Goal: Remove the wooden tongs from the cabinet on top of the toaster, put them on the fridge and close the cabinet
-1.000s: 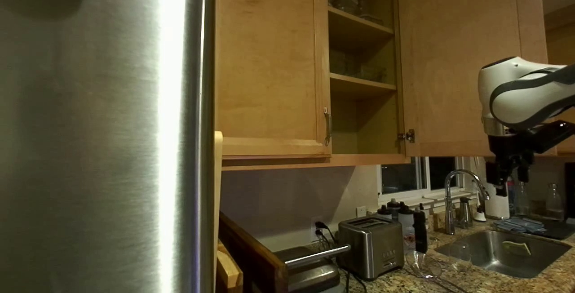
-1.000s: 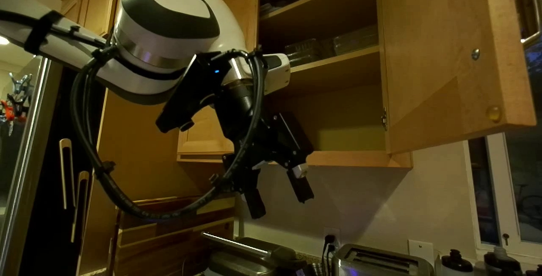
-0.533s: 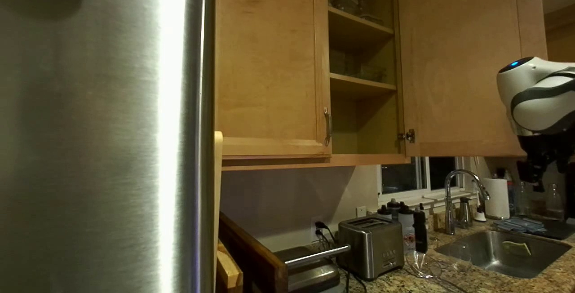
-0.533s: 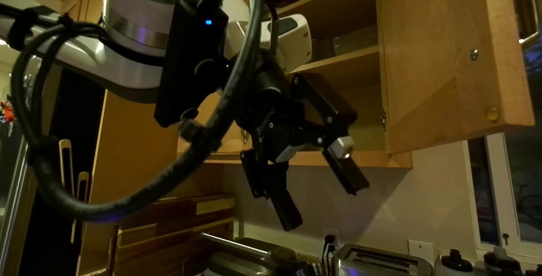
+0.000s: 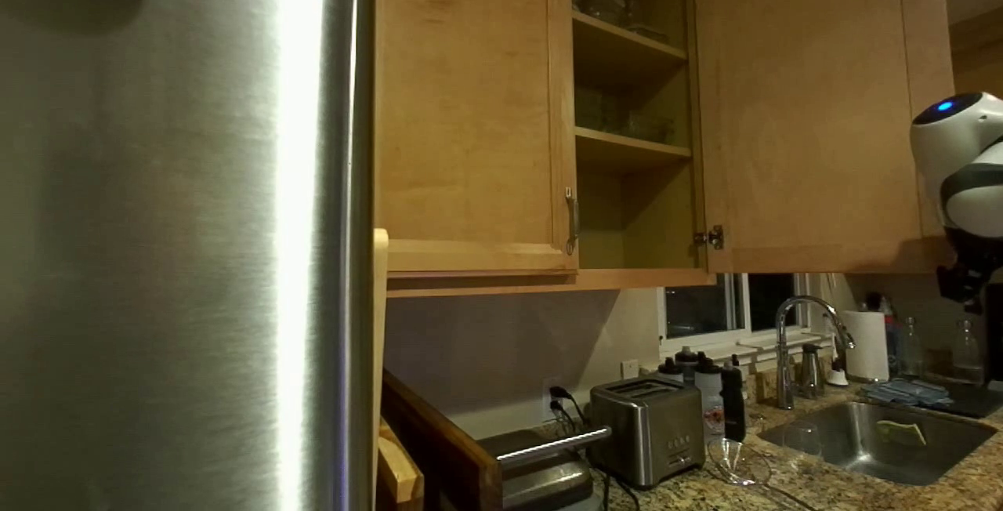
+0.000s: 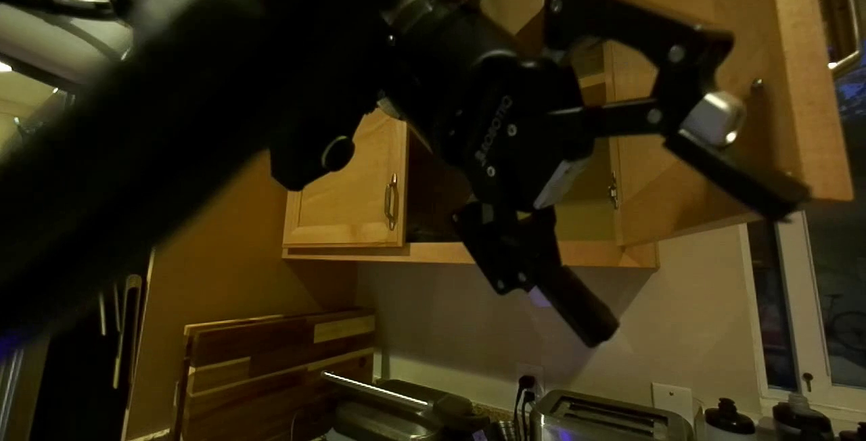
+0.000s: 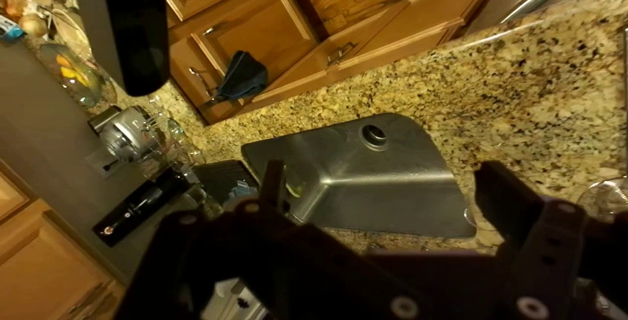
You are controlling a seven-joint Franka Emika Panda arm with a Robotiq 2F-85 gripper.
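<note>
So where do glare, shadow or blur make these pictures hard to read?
In an exterior view, a bright vertical streak of glare runs down the fridge, and the open cabinet looks dim inside; in an exterior view, a large black shape is blurred and too dark to name; in the wrist view, the claw is nearly black, while the sink catches a soft shine.

The cabinet [image 5: 470, 103] was a light honey tone, the fridge [image 5: 157, 260] silver-grey with one bright white vertical streak, and the toaster [image 5: 666, 429] a darker silver with black slots. The gripper [image 6: 697, 268] was black with silver patches, the arm [image 5: 944, 154] white and dark grey. Speckles of tan, brown and black covered the bench [image 7: 539, 79], bands of pale and dark brown striped the wooden boards [image 6: 270, 390], and the paper roll [image 5: 867, 346] was plain white.
</note>
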